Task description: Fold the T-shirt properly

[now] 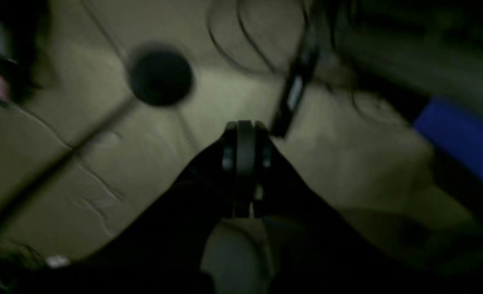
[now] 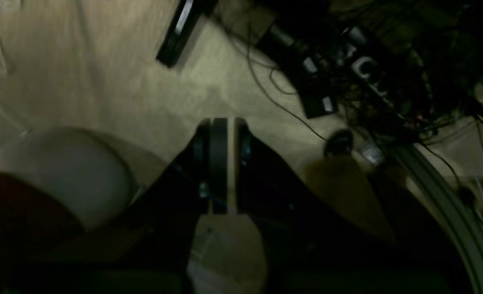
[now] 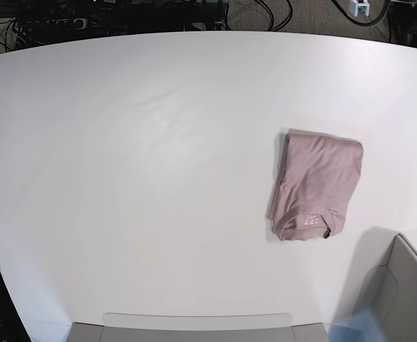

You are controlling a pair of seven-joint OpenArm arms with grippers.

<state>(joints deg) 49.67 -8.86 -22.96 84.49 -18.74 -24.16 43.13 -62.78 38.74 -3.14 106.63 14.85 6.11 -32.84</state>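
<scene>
1. The dusty mauve-pink short-sleeved knit T-shirt (image 3: 315, 185) lay folded into a compact rectangle on the wide white table (image 3: 137, 157), over toward the base view's right side, its ribbed collar and pale label marks turned to the near edge.
2. Sleeves were tucked out of sight and the edges sat fairly square, so the folding step looked finished, or all but finished.
3. No arm appeared in the base view; both were well apart from the shirt.
4. The left gripper (image 1: 244, 126), seen in its dim, blurred wrist view, had its jaws pressed together on nothing, above a beige floor with cables.
5. The right gripper (image 2: 224, 122) showed a thin slit of light between its jaws, with nothing held, above a similar cluttered floor.
6. If any move remained, it would probably be no more than a light tidy of the left edge, where a layer peeked out; otherwise the arms could rest.
</scene>
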